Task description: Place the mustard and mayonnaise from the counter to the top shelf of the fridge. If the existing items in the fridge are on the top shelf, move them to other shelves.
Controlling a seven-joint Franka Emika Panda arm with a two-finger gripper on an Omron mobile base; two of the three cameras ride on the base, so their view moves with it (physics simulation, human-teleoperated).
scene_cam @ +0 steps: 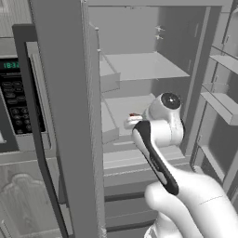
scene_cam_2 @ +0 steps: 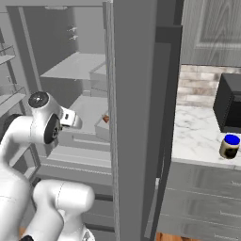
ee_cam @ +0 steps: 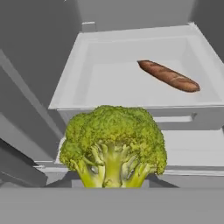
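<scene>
A yellow-green broccoli floret [ee_cam: 113,146] fills the lower middle of the hand view, right at my gripper [scene_cam: 130,122], which is shut on it; its fingertips are hidden behind the floret. Beyond it lies the orange-brown baguette [ee_cam: 168,76] in a tray-like shelf [ee_cam: 70,87] of the open fridge [scene_cam: 65,116]. The flat top shelf [scene_cam: 144,65] above carries nothing. The blue-lidded mayonnaise jar [scene_cam_2: 229,146] stands on the marble counter [scene_cam_2: 197,136] to the right of the fridge. The mustard is out of view.
The open fridge doors [scene_cam_2: 136,117] stand on both sides of the arm, with door racks [scene_cam: 223,100] on the right. A black microwave [scene_cam: 16,102] sits to the left and a dark appliance [scene_cam_2: 230,106] stands behind the jar.
</scene>
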